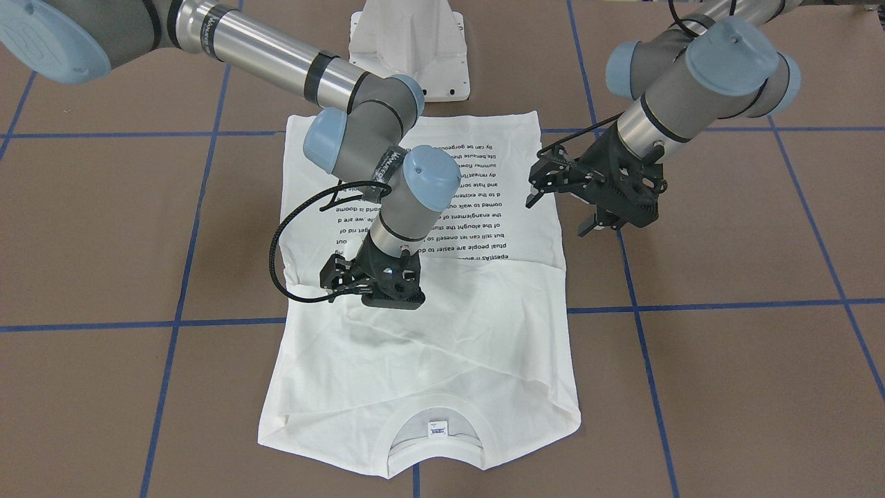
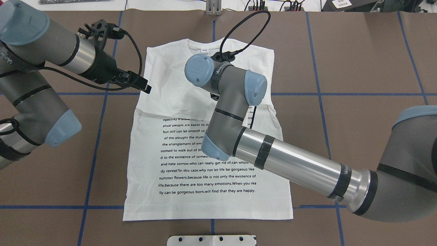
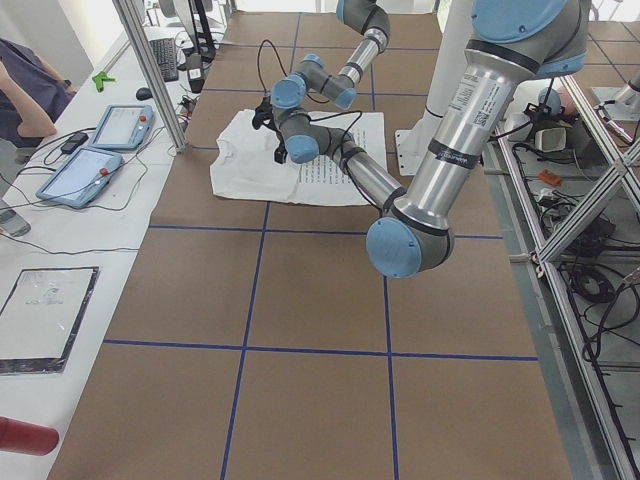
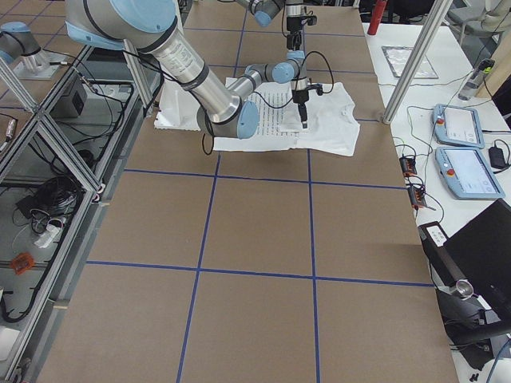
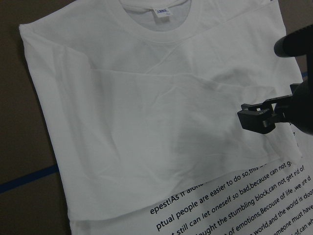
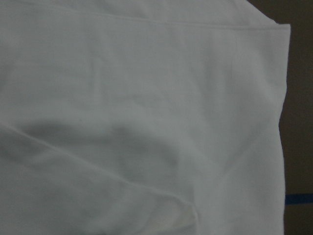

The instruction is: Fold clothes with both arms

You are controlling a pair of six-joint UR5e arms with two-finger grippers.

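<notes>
Thin white long-sleeved T-shirt (image 2: 177,205) lies flat on the brown table (image 2: 358,68) with blue tape grid lines (image 2: 358,94), black print (image 2: 181,184) up, hem at the robot side. Right arm (image 2: 297,164) reaches out over the print, elbow bent, wrist turned down. Right gripper (image 1: 384,299) sits low over the plain folded fabric just past the text; open. Left arm (image 2: 34,51) angles in from the side. Left gripper (image 1: 559,214) hovers at the shirt's edge, fingers spread, empty. Small neck label (image 1: 436,429) is at the far end.
</notes>
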